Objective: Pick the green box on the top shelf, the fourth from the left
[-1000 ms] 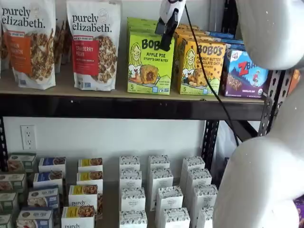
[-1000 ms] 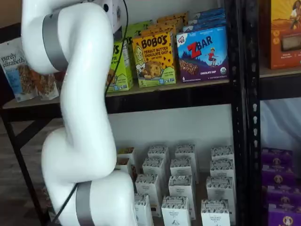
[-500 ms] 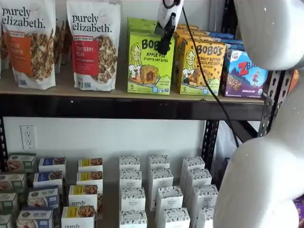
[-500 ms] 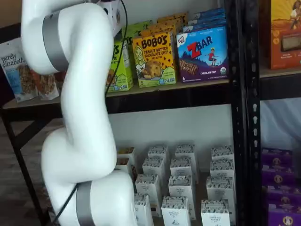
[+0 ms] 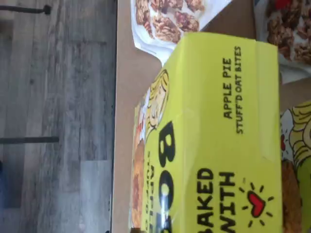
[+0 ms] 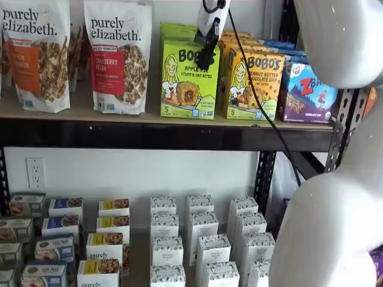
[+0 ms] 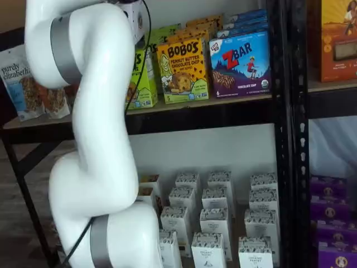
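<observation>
My tool (image 6: pixel 206 60) hangs right at the green box's (image 6: pixel 187 81) upper front; can't tell if it's open.

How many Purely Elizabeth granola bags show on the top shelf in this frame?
2 plainly: a bag with an orange label at the left end of the top shelf, and a red-labelled bag beside it, left of the green box. More may stand hidden behind them.

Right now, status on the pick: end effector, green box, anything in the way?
End effector in front of green box, fingers side-on, state unclear. Box upright on top shelf, not gripped. Peanut butter box close beside it.
</observation>
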Controlling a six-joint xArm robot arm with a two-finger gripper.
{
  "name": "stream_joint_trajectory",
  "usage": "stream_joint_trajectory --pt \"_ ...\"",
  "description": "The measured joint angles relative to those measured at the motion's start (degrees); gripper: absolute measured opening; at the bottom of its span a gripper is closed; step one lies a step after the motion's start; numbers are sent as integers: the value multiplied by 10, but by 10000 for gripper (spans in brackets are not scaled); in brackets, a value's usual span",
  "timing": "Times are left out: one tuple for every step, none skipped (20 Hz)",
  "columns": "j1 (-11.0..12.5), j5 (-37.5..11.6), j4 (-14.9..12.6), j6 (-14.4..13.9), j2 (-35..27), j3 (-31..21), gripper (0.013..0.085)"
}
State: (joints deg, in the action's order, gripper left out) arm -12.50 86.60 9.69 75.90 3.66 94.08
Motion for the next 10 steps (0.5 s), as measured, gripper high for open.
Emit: stream_joint_trajectory --pt "0 1 -2 0 0 1 730" --pt "0 2 -3 0 -1 2 730" --pt "0 4 -4 0 -2 3 690" --pt "0 5 -5 0 -2 4 690" --pt "0 6 -6 1 -2 4 650" --pt "0 6 -6 1 -2 4 650" --pt "1 8 -6 1 -3 5 610" --pt "1 13 -8 1 -5 9 610" --pt "1 17 -9 2 -6 12 610" --pt "1 19 -9 2 -7 13 610"
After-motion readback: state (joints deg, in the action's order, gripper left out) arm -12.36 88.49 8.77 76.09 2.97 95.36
